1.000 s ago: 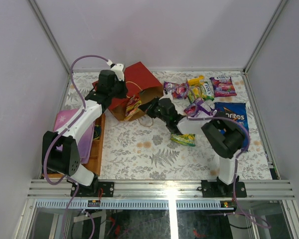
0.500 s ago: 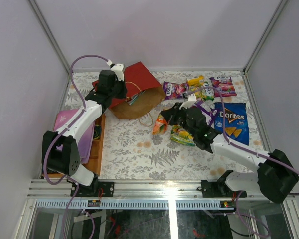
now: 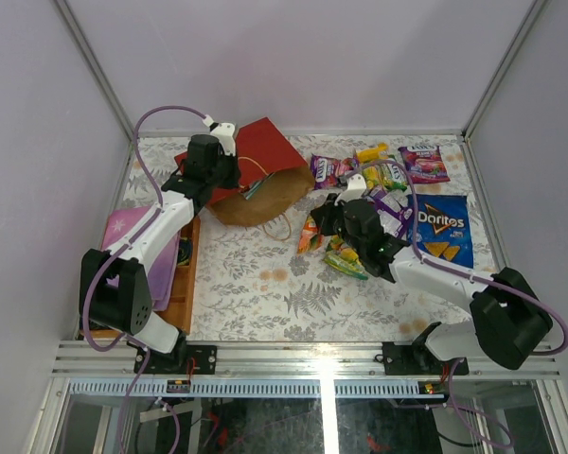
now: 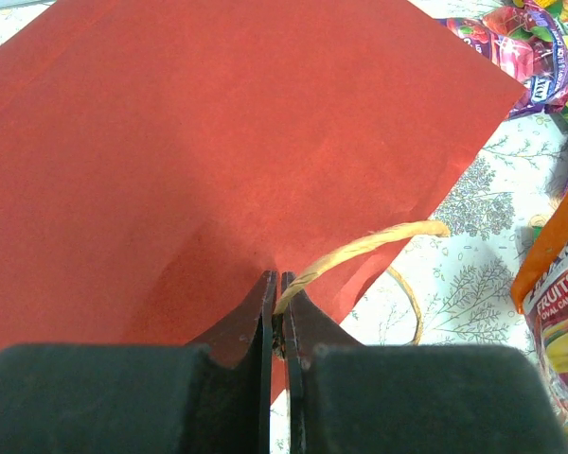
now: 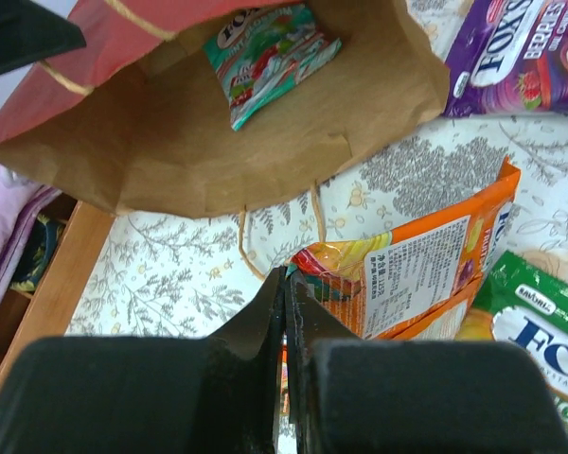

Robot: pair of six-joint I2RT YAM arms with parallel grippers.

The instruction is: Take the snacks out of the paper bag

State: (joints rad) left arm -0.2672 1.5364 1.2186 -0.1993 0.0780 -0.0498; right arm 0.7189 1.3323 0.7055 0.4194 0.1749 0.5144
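Observation:
The paper bag (image 3: 270, 161) lies on its side, red outside, its brown mouth facing the right arm. My left gripper (image 3: 229, 176) is shut on the bag's tan cord handle (image 4: 360, 248) at the upper rim (image 4: 279, 288). My right gripper (image 3: 320, 227) is shut on a corner of an orange snack packet (image 3: 309, 235), held just outside the bag's mouth (image 5: 286, 276); the packet (image 5: 426, 274) hangs to the front of the jaws. A teal packet (image 5: 265, 49) lies inside the bag. A green-yellow packet (image 3: 346, 261) lies under my right arm.
Purple packets (image 3: 329, 170) (image 3: 422, 163), yellow-green packets (image 3: 381, 175) and the blue Doritos bag (image 3: 439, 227) lie at the back right. A wooden tray (image 3: 187, 274) with a flat pink-purple item (image 3: 137, 236) stands at the left edge. Enclosure walls ring the table.
My right gripper has drawn the orange packet out of the bag's mouth and to the right, over the open cloth. The left gripper has kept hold of the handle without moving.

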